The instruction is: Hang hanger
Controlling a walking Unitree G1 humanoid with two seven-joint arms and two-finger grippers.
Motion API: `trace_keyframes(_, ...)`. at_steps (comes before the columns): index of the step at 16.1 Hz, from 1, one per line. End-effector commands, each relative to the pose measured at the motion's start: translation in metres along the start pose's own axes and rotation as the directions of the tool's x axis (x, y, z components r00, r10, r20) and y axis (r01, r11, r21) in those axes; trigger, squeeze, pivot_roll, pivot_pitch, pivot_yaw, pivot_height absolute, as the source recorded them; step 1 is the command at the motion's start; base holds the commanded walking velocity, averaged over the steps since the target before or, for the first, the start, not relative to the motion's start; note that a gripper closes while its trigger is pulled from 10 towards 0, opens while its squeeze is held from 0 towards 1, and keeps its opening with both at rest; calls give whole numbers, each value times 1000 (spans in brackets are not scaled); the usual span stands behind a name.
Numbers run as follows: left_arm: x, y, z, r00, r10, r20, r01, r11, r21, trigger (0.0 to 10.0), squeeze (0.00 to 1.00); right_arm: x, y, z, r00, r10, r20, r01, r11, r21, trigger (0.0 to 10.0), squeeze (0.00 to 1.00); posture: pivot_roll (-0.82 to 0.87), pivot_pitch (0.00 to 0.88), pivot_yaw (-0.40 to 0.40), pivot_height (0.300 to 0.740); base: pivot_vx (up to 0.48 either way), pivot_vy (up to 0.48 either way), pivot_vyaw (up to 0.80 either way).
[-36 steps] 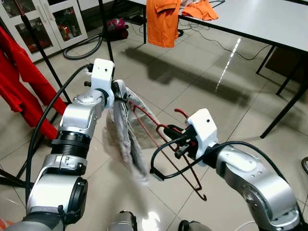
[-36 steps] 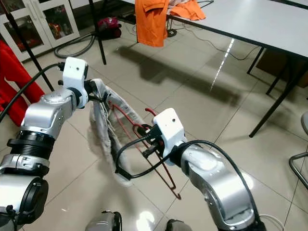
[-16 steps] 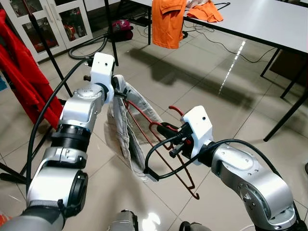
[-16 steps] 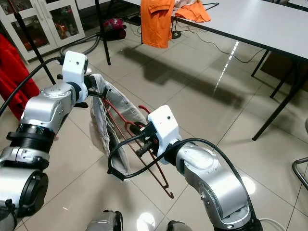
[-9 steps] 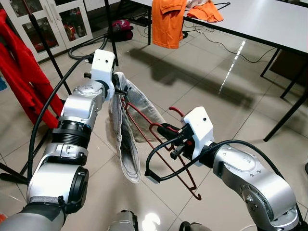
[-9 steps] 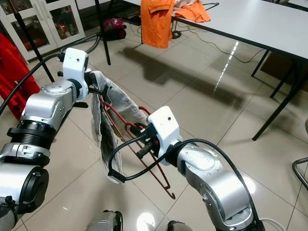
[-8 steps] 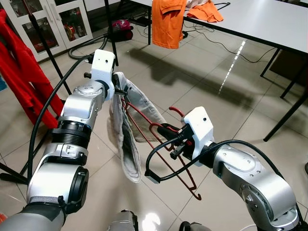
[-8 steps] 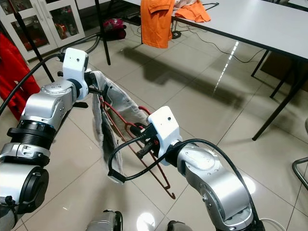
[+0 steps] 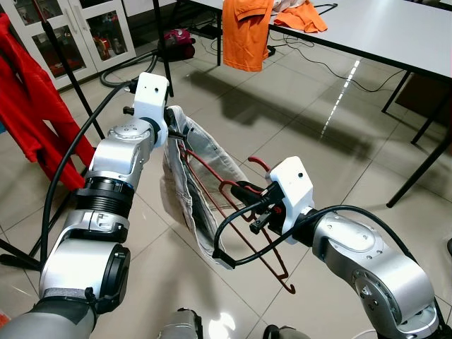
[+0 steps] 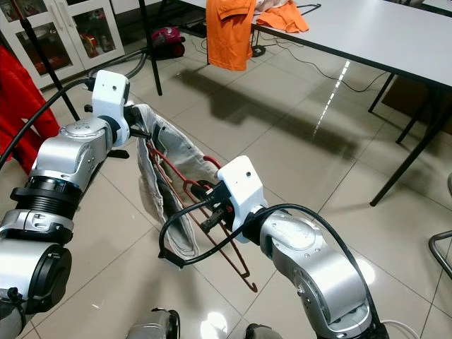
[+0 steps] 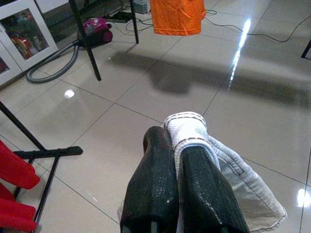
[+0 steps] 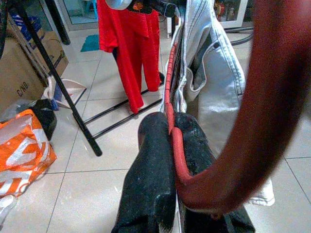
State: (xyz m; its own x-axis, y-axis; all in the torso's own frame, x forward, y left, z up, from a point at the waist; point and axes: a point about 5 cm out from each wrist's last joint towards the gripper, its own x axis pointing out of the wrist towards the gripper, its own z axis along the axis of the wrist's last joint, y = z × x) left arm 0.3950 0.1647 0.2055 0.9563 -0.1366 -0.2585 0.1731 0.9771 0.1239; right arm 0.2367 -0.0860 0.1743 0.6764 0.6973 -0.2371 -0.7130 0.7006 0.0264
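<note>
Pale garment (image 9: pixel 189 205) is hanging from the left gripper, with the red hanger's end in its opening, both held in the air over the tiled floor. Left gripper (image 11: pixel 177 160) is pinching the garment's hem; right gripper (image 12: pixel 167 141) is clamped on the hanger wire. Best keeping both grips tight, hook upward.

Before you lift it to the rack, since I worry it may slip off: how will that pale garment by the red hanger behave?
The pale denim-like garment is probably floppy: it sags in folds below the left gripper. It may well slide, as it hangs from the left gripper, not over the thin red hanger, which the right gripper pinches. It likely swings when moved.
</note>
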Motion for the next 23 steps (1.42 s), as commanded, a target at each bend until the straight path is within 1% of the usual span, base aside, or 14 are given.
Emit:
trace_keyframes(1,-2,2,24,996,10,88,-11,1000,8,10000,0,-2,4,1,1000,21,5,-21,1000,1,10000,0,-3,48,45,740,0,0,0)
trace_keyframes(4,-2,2,24,996,10,88,-11,1000,8,10000,0,-2,4,1,1000,21,5,-21,1000,1,10000,0,-3,48,45,740,0,0,0)
trace_keyframes(5,-9,-2,44,990,-22,136,25,999,-22,10000,0,0,2,-6,1000,3,-17,-2,1000,21,10000,0,18,44,49,740,0,0,0)
trace_keyframes(6,-22,-8,68,978,-71,197,81,996,-46,10000,0,4,-1,-16,999,-27,-45,29,999,44,10000,0,24,40,47,740,0,0,0)
trace_keyframes(7,-25,-10,72,974,-87,210,98,994,-43,10000,0,5,-2,-18,998,-34,-48,36,998,47,10000,0,24,40,47,740,0,0,0)
trace_keyframes(8,-24,-10,69,976,-89,201,98,994,-38,10000,0,6,-2,-17,998,-39,-42,41,998,47,10000,0,30,40,48,740,0,0,0)
trace_keyframes(9,-23,-9,60,980,-90,179,97,995,-33,10000,0,7,-4,-15,998,-48,-30,50,998,45,10000,0,28,42,49,740,0,0,0)
trace_keyframes(10,-24,-11,56,982,-91,165,99,994,-41,10000,0,8,-5,-14,998,-54,-24,55,998,42,10000,0,27,43,46,740,0,0,0)
trace_keyframes(15,-28,-13,54,983,-95,156,105,993,-52,10000,0,9,-8,-13,998,-58,-20,58,998,32,10000,0,23,48,40,740,0,0,0)
trace_keyframes(17,-29,-15,55,983,-101,155,113,991,-72,10000,0,11,-8,-16,998,-62,-31,64,997,42,10000,0,17,46,40,740,0,0,0)
trace_keyframes(18,-31,-20,55,981,-115,155,130,987,-91,10000,0,14,-7,-21,997,-57,-43,59,996,62,10000,0,15,43,41,740,0,0,0)
trace_keyframes(21,-34,-29,53,978,-143,150,158,983,-94,10000,0,19,-3,-29,997,-43,-66,49,995,84,10000,0,20,30,36,740,0,0,0)
trace_keyframes(23,-35,-37,48,978,-156,136,170,980,-104,10000,0,26,-6,-40,990,-78,-121,91,990,109,10000,0,21,26,35,740,0,0,0)
